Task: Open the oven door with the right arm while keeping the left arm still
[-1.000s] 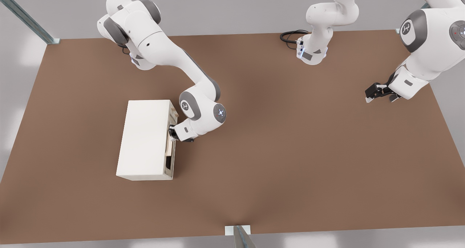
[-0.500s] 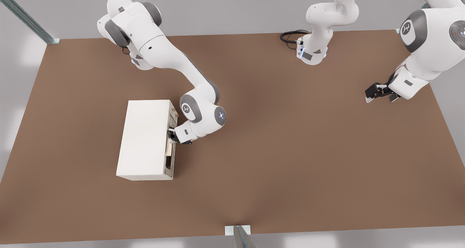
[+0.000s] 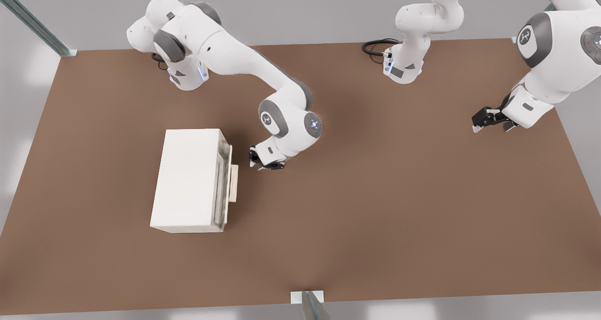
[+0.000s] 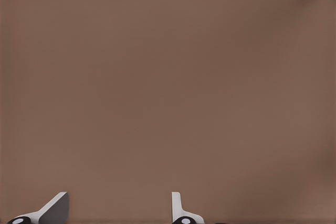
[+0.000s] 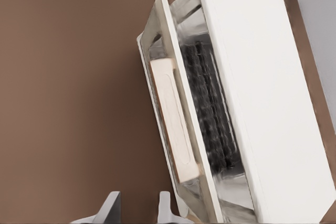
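Observation:
The cream-white box oven [image 3: 190,179] sits on the brown table at the front view's left. Its oven door [image 3: 225,170] faces the front view's right and stands slightly ajar, with the pale bar handle [image 3: 234,183] sticking out from it. In the right wrist view the oven door [image 5: 157,51] leans away from the body, its handle [image 5: 176,124] faces the camera, and a dark rack [image 5: 210,98] shows through the gap. The right arm's gripper [image 3: 255,161] hangs a short way off the door, beyond the handle's far end, touching nothing. This gripper [image 5: 137,208] is open and empty.
The brown table [image 3: 375,207] spreads wide to the front view's right of the oven. The other arm's base [image 3: 403,66] and its gripper [image 3: 488,120] are at the far right. Metal frame posts [image 3: 33,24] stand at the table's two far corners and at the middle of its near edge.
The gripper let go of the door handle and drew back toward the front view's right and slightly farther away. The door now stands ajar, with its handle sticking out from the oven.

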{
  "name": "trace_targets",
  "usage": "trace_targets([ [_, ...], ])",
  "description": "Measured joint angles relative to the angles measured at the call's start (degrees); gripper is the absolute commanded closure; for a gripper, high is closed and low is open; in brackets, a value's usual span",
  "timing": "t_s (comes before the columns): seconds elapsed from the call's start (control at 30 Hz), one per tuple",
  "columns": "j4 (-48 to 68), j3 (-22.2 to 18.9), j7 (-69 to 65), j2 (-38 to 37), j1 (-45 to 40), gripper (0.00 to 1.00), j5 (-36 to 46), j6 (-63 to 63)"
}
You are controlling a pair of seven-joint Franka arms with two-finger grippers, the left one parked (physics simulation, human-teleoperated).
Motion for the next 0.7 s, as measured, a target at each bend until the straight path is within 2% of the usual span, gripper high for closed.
trace_targets([
  [0.13,-0.6,0.0,-8.5,-11.3,-16.7,0.00,10.1,-2.3],
  [0.2,-9.2,3.8,-13.6,-23.8,-27.9,0.00,13.3,-1.9],
  [0.27,-13.4,5.5,-18.9,-29.6,-34.2,0.00,15.5,-1.2],
  [0.43,-12.0,0.8,-30.2,-28.3,-38.1,0.00,18.7,-0.1],
  [0.7,-11.9,0.2,-42.8,-27.5,-40.2,0.00,21.2,1.7],
])
